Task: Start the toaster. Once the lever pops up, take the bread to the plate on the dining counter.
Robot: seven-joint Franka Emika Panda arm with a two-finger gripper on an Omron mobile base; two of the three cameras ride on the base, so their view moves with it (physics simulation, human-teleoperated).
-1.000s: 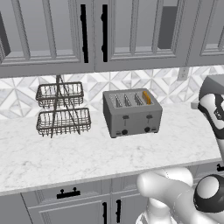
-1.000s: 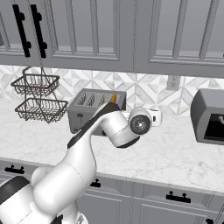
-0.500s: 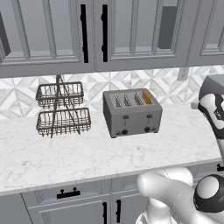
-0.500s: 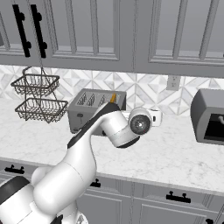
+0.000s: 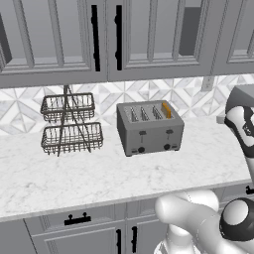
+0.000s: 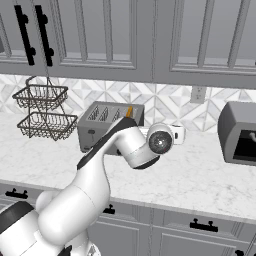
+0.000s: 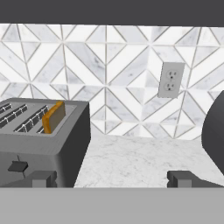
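Seen on a white marble kitchen counter [image 5: 99, 173] with faint grey veining: a boxy grey metal four-slot toaster [image 5: 150, 128], standing near the backsplash, with the bread [image 5: 166, 110] upright in its rightmost slot, golden-orange crust poking above the top. Two black levers and two round knobs on the toaster's front, facing out toward the counter edge. Gripper [image 7: 112, 179] wide open and empty, fingertips [image 7: 43, 178] far apart at the bottom of the hand view, hovering over bare marble just to the right of the toaster, level with its lower body; left fingertip in front of the toaster's near corner, touching or not impossible to tell. Bread up and to the left of the gripper, well apart from both fingers. To the toaster's left, a two-tier dark wire basket [image 5: 70, 124], open mesh, on a slim central stem. Behind, a backsplash [image 7: 113, 65] of white and grey marbled tiles in a diamond pattern, with a pale double outlet [image 7: 169, 79] set into it. On the far right, a rounded dark grey appliance [image 6: 239, 133] with a black opening. Above, grey panelled cabinets [image 5: 104, 34] with long black handles; below the counter, grey drawers with short black pulls [image 5: 77, 218].
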